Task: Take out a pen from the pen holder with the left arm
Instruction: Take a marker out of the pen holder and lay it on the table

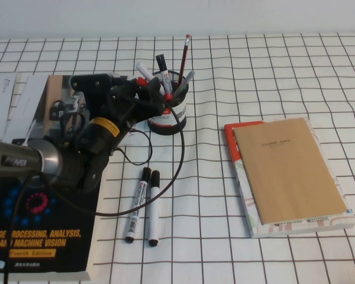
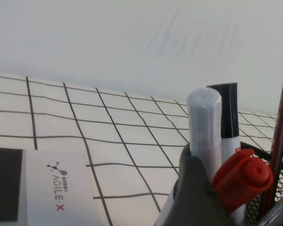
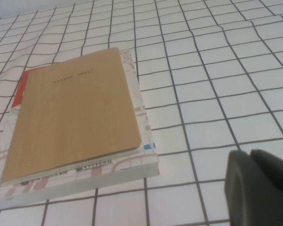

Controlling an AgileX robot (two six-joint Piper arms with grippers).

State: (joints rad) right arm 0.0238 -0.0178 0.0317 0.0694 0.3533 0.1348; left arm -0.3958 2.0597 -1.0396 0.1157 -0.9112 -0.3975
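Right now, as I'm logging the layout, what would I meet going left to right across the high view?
Dark-covered machine-vision textbook → two white markers with black caps → black mesh pen holder, left pincer open beside its pens → tan paper notebook on a white book. Right pincer shows only in its wrist view, near that book.

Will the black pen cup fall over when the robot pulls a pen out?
Probably not: the pen holder looks wide-based and stands upright, though its mesh looks light, so a slanted pull might tilt it. The left gripper, open, is at its pens; the right gripper hangs by the notebook.
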